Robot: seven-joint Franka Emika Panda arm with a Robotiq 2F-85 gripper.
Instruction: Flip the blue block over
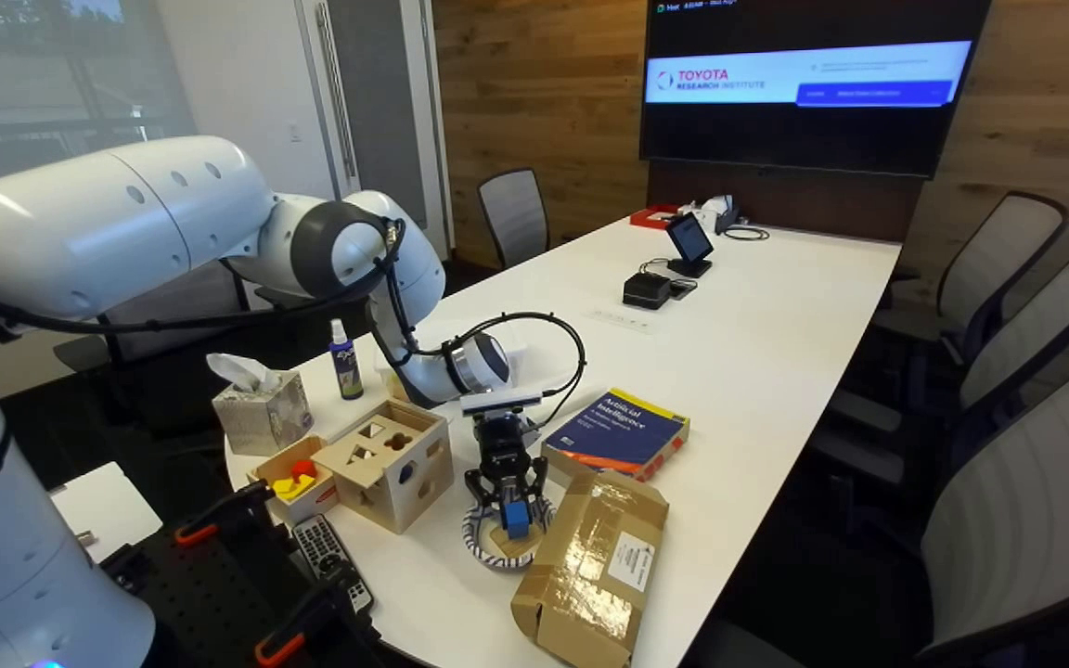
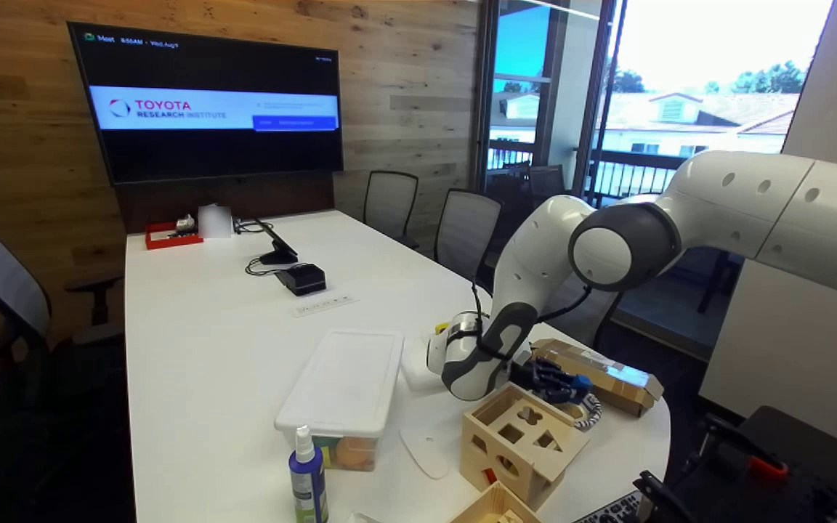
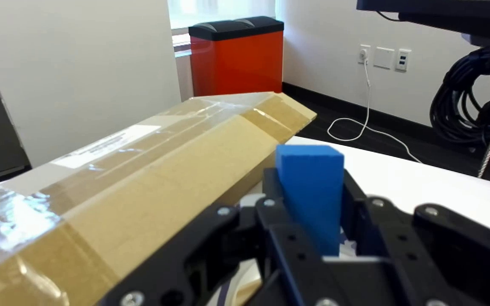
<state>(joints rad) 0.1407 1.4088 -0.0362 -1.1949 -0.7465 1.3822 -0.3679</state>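
The blue block (image 1: 517, 520) is between the fingers of my gripper (image 1: 514, 506). It also shows in an exterior view (image 2: 581, 382). In the wrist view the blue block (image 3: 311, 187) is long, with one end sticking out past the fingertips. Both fingers of the gripper (image 3: 310, 180) press its sides, so the gripper is shut on it. The block is over the round striped dish (image 1: 473, 540), whose rim also shows in an exterior view (image 2: 596, 412). The gap between block and dish cannot be judged. A flat wooden piece (image 1: 501, 542) lies in the dish.
A taped cardboard box (image 1: 590, 566) lies right beside the dish. A thick book (image 1: 623, 431) lies behind. The wooden shape-sorter box (image 1: 423, 478), a small tray of toy blocks (image 1: 307, 506) and a remote (image 1: 323, 549) stand beside. A lidded plastic container (image 2: 346, 378) is farther off.
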